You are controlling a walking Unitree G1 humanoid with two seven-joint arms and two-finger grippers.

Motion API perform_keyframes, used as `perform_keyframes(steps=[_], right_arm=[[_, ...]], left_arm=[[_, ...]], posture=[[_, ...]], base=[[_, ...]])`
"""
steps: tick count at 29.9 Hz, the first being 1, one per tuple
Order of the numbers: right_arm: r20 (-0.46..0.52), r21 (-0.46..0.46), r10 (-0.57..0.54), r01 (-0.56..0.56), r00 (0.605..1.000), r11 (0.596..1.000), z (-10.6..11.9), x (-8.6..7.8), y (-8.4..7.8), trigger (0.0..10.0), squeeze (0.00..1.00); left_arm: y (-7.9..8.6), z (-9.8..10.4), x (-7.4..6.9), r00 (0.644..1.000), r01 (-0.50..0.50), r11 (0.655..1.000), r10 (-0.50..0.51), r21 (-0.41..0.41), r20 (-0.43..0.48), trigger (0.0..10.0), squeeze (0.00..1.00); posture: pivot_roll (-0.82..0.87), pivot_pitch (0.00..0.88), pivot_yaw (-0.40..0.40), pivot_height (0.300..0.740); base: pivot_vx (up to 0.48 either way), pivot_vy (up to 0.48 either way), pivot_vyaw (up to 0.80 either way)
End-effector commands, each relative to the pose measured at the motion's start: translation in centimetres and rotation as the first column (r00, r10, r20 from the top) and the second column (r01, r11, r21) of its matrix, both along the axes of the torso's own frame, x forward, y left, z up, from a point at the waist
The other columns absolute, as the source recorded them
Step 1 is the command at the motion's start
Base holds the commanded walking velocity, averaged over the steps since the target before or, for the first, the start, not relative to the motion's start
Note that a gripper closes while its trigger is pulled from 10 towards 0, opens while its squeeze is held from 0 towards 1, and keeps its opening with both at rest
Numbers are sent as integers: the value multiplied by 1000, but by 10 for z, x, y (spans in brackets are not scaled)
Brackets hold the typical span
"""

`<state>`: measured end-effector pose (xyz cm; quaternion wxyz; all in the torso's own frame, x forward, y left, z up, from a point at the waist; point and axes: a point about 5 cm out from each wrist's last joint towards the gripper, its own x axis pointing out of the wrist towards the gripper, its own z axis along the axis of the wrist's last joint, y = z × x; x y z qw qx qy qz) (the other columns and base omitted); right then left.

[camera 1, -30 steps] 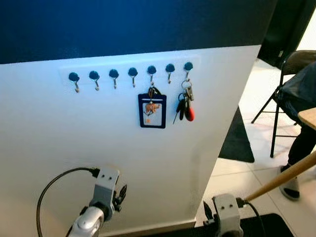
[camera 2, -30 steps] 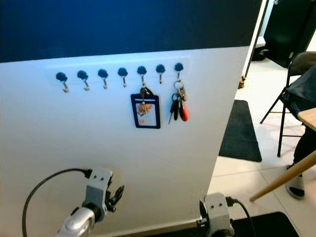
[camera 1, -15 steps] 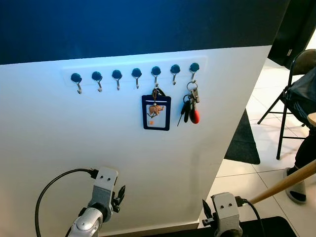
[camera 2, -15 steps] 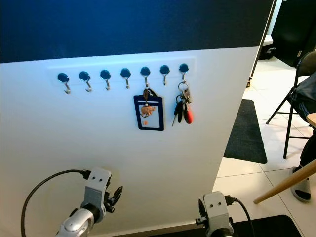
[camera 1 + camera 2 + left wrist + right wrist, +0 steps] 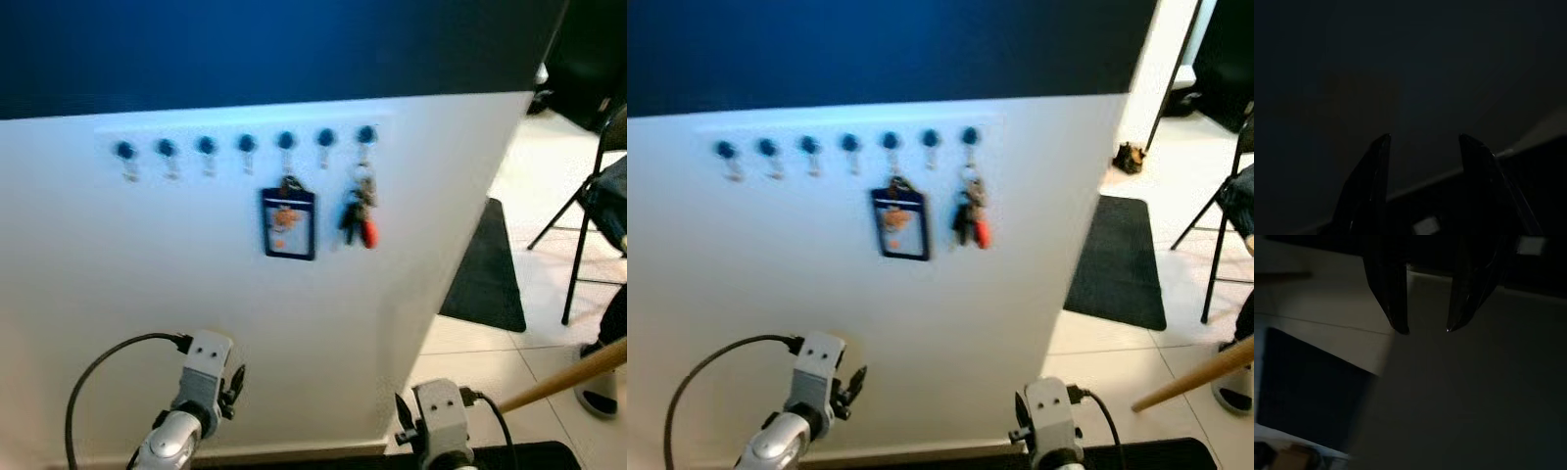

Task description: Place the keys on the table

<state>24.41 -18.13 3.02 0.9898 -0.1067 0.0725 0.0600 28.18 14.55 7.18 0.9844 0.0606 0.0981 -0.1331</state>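
Observation:
A bunch of keys with a red fob [image 5: 359, 209] hangs from the rightmost of several blue hooks [image 5: 365, 135] on a white wall panel. Beside it a dark blue badge holder [image 5: 288, 222] hangs from another hook. Both arms hang low, well below the keys. My left gripper [image 5: 1422, 142] stands open with nothing between its fingers in its dark wrist view. My right gripper [image 5: 1425, 330] is also open and holds nothing, pointing at the wall near its edge. The head views are slightly blurred.
A dark mat [image 5: 485, 269] lies on the tiled floor right of the wall panel. A folding chair [image 5: 600, 211] and a person's foot [image 5: 596, 387] are at the far right, with a wooden pole [image 5: 563, 376] slanting in.
The hooks, keys and badge have shifted left in the picture and blurred, so the camera has moved. The keys and badge hang as before. Both arms stay low.

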Motion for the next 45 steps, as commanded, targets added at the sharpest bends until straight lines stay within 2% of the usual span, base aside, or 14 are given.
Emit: perform_keyframes(steps=[1, 9, 13, 18, 24, 25, 26, 30, 33, 35, 36, 37, 41, 45], right_arm=[[-7, 5, 7, -7, 1000, 1000, -3, -2, 4, 10000, 0], [-6, 5, 10, -10, 1000, 1000, -3, -1, 5, 10000, 0], [-3, 10, 16, -16, 1000, 1000, -3, 0, 6, 10000, 0], [27, -6, 95, -95, 995, 995, 4, 0, 17, 10000, 0], [66, -15, 148, -148, 987, 989, 13, 3, 27, 10000, 0], [94, -11, 184, -184, 978, 983, 20, 6, 34, 10000, 0], [94, -11, 184, -184, 978, 983, 20, 6, 34, 10000, 0], [138, 6, 232, -235, 963, 972, 33, 13, 46, 10000, 0], [190, 20, 264, -272, 946, 962, 50, 22, 56, 10000, 0], [200, 22, 268, -278, 943, 960, 53, 24, 57, 10000, 0], [211, 24, 270, -281, 939, 959, 57, 26, 58, 10000, 0], [235, 27, 270, -284, 934, 959, 64, 29, 58, 10000, 0], [253, 28, 267, -283, 930, 959, 71, 30, 57, 10000, 0], [251, 28, 265, -280, 931, 960, 71, 29, 55, 10000, 0]], left_arm=[[8, -5, -3, 1000, -20, 999, 21, 28, -17, 10000, 0], [13, -6, -2, 998, -53, 998, 53, 23, -23, 10000, 0], [21, -5, 2, 992, -128, 991, 129, 28, -17, 10000, 0], [55, 1, 8, 930, -368, 929, 368, 44, 10, 10000, 0], [74, 10, 5, 889, -458, 889, 457, 23, 38, 10000, 0], [81, 22, 2, 882, -466, 884, 467, -22, 64, 10000, 0], [81, 22, 2, 882, -466, 884, 467, -22, 64, 10000, 0], [80, 49, 0, 902, -401, 908, 414, -123, 120, 10000, 0], [86, 86, 0, 886, -375, 912, 406, -168, 225, 10000, 0], [88, 93, 0, 878, -377, 910, 411, -174, 246, 10000, 0], [91, 103, 0, 866, -379, 907, 418, -183, 273, 10000, 0], [96, 125, -3, 843, -372, 909, 415, -186, 343, 10000, 0], [103, 153, -14, 813, -353, 915, 404, -197, 419, 10000, 0], [107, 171, -25, 808, -325, 929, 371, -178, 458, 10000, 0]], posture=[[3, 152, 64, 740], [5, 150, 65, 740], [4, 151, 65, 740], [1, 152, 70, 740], [1, 152, 69, 740], [15, 154, 61, 740], [15, 154, 61, 740], [40, 154, 43, 740], [58, 153, 32, 740], [62, 153, 30, 740], [74, 152, 23, 740], [80, 154, 19, 740], [90, 155, 16, 740], [92, 157, 19, 740]], base=[[0, 0, 0], [0, 0, 0], [0, 0, 0], [0, 0, 0], [0, 0, 0], [0, 0, 0], [0, 0, 0], [0, 0, 0], [0, 0, 0], [0, 0, 0], [0, 0, 0], [0, 0, 0], [0, 0, 0], [0, 0, 0]])
